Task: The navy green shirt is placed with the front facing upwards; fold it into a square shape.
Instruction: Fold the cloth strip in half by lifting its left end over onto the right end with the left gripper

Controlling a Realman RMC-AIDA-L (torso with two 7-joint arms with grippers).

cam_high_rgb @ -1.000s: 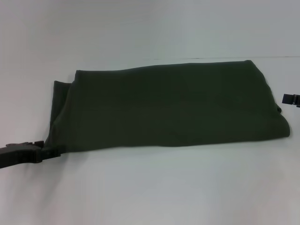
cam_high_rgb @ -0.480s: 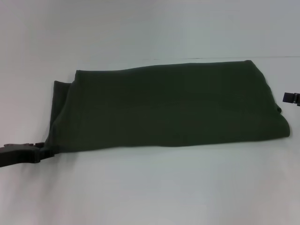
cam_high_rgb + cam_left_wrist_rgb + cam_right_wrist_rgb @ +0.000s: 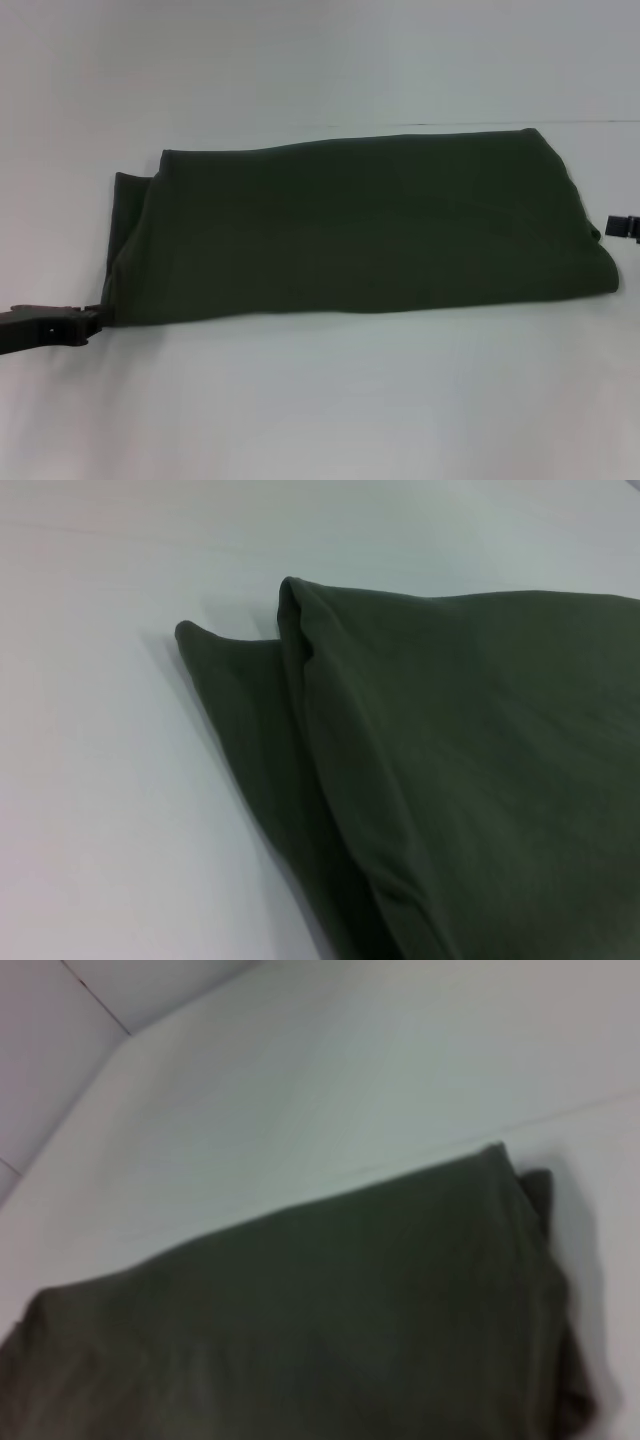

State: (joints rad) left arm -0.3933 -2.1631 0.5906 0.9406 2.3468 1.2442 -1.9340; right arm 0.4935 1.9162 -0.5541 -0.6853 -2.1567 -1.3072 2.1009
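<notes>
The navy green shirt [image 3: 360, 230] lies folded into a long band across the white table [image 3: 320, 400], w/ no print or collar showing on the upper face. No containers in sight; the shirt sits straight on the tabletop.

Nearest: bare table, smooth and matte, pale. Next, the shirt's near edge, a soft rounded fold running left to right, sagging a bit toward the mid. At its near-left corner the left gripper [image 3: 98, 318] comes in low from the left edge, dark and blocky, tip touching or just beside the cloth corner; can't tell if it's clenched, released or pinching the fabric.

Mid: the top layer is plain dark olive knit, dull, lightly rippled, roughly rectangular. On the left end a lower layer [image 3: 128, 215] pokes out past the top one. Left wrist view shows that end [image 3: 420, 780] as stacked layers w/ a rounded fold ridge and a thinner flap beneath, tapering to a point.

On the right, the right gripper [image 3: 624, 226] shows only as a small dark bit at the frame edge, just beside the shirt's right end, apart from it; its state can't be told. Right wrist view shows the cloth [image 3: 330, 1330] w/ a bunched, layered corner.

Far: the shirt's back edge, fairly straight, then more pale table w/ a thin seam line.
</notes>
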